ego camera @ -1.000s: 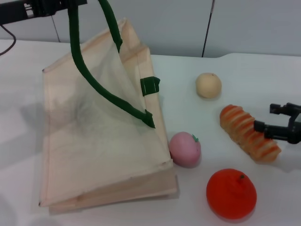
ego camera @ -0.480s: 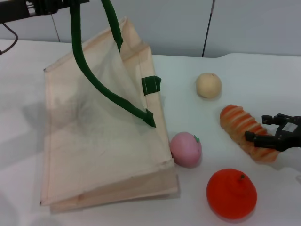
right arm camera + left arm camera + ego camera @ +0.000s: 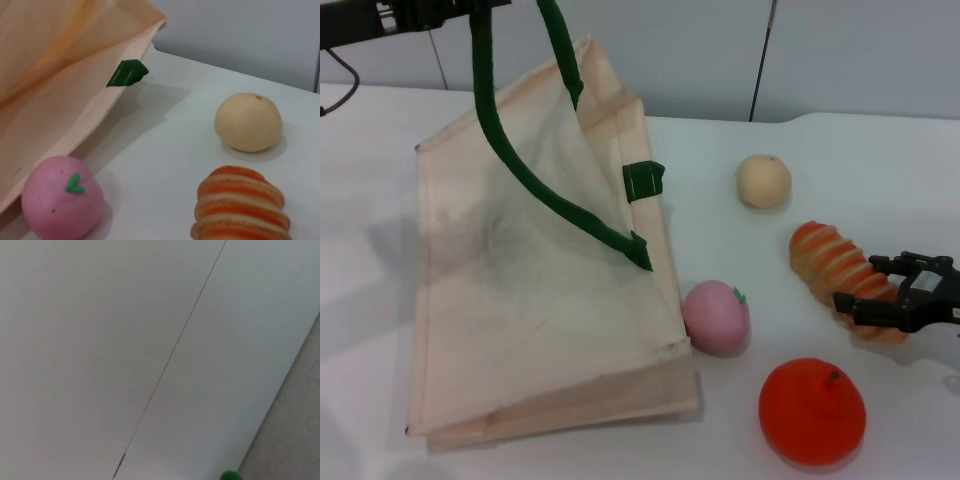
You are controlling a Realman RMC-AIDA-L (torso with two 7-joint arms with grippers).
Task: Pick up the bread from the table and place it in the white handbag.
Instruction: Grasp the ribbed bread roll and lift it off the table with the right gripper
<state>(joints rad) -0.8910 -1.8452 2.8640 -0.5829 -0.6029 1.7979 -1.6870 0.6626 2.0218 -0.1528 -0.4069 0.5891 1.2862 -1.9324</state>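
Observation:
The bread [image 3: 828,260], an orange and tan striped loaf, lies on the white table [image 3: 880,170] at the right; it also shows in the right wrist view [image 3: 240,205]. My right gripper [image 3: 861,283] is open, low over the loaf's near end, with one finger on each side of it. The white handbag [image 3: 540,300] lies on the left with its mouth facing the foods; its edge shows in the right wrist view [image 3: 50,75]. My left gripper [image 3: 430,14] at the top left is shut on a green handle [image 3: 485,110] and holds it up, so the mouth stays open.
A round beige ball [image 3: 763,181] lies behind the bread. A pink peach-like toy [image 3: 716,316] sits against the bag's corner. An orange sphere [image 3: 812,410] is near the front edge, close to my right gripper. The left wrist view shows mostly the wall, with a bit of the green handle at the bottom edge.
My right gripper has moved left and down, from beside the bread's near end to straddling it. The bag and left arm have barely moved.

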